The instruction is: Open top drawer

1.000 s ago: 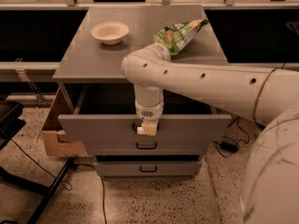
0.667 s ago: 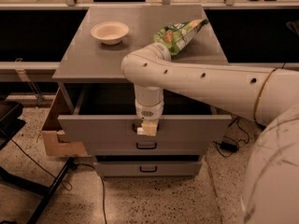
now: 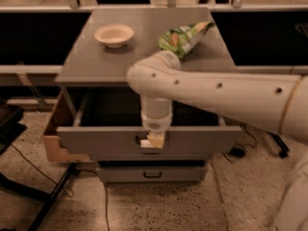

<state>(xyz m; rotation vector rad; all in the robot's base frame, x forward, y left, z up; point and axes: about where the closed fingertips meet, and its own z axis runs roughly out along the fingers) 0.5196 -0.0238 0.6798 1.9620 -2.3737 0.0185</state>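
Observation:
The top drawer (image 3: 96,139) is a wide grey drawer with a tall front panel. It stands pulled out from the grey cabinet (image 3: 86,61), and its dark interior shows behind the panel. My gripper (image 3: 153,141) hangs straight down from the white arm at the middle of the drawer's front panel, right where the handle is. The handle is mostly hidden behind the gripper.
A white bowl (image 3: 114,34) and a green chip bag (image 3: 185,37) lie on the cabinet top. A lower drawer (image 3: 152,173) with a black handle is closed below. A cardboard box (image 3: 53,134) stands at the cabinet's left. Cables run on the speckled floor.

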